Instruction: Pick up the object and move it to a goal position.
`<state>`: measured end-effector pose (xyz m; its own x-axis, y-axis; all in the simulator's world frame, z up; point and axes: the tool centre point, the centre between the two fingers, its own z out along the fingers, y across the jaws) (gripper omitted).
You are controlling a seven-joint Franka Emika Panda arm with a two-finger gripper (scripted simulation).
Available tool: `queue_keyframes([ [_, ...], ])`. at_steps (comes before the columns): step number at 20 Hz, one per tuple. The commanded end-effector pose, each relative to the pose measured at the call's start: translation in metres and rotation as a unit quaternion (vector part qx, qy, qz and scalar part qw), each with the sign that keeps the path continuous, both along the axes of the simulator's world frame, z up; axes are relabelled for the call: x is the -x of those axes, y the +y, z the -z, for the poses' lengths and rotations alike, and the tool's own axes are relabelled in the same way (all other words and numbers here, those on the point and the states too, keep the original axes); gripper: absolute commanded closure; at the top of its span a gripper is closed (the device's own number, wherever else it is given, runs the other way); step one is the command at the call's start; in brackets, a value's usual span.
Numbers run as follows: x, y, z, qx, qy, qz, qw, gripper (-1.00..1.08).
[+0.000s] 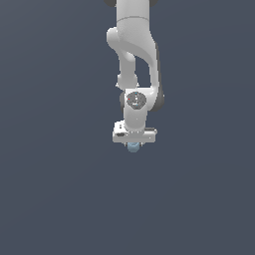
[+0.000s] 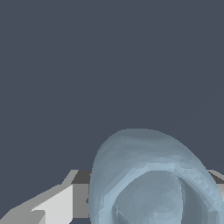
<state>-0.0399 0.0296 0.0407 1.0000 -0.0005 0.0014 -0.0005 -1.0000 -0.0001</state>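
Observation:
The object (image 1: 133, 148) is a tiny pale blue-grey rounded blob just under the white gripper bar, near the middle of the exterior view. My gripper (image 1: 133, 145) points down and its jaws close around the blob. In the wrist view the object (image 2: 148, 183) fills the lower part of the picture, showing its hollow centre. It sits between a grey-white finger (image 2: 57, 205) on one side and a sliver of the other finger (image 2: 217, 186). Both fingers touch it.
The white arm (image 1: 134, 50) reaches down from the exterior view's top. Around it there is only a plain dark grey-blue surface (image 1: 55, 189). No goal marker shows.

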Motion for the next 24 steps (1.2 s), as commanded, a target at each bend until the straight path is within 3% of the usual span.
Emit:
queue_keyframes([
  [1, 0.000, 0.000, 0.001, 0.000, 0.001, 0.000, 1.0000, 1.08],
  [12, -0.008, -0.009, -0.010, 0.000, 0.000, 0.000, 1.0000, 1.08],
  [24, -0.057, -0.058, -0.068, 0.000, 0.000, 0.000, 1.0000, 1.08],
])
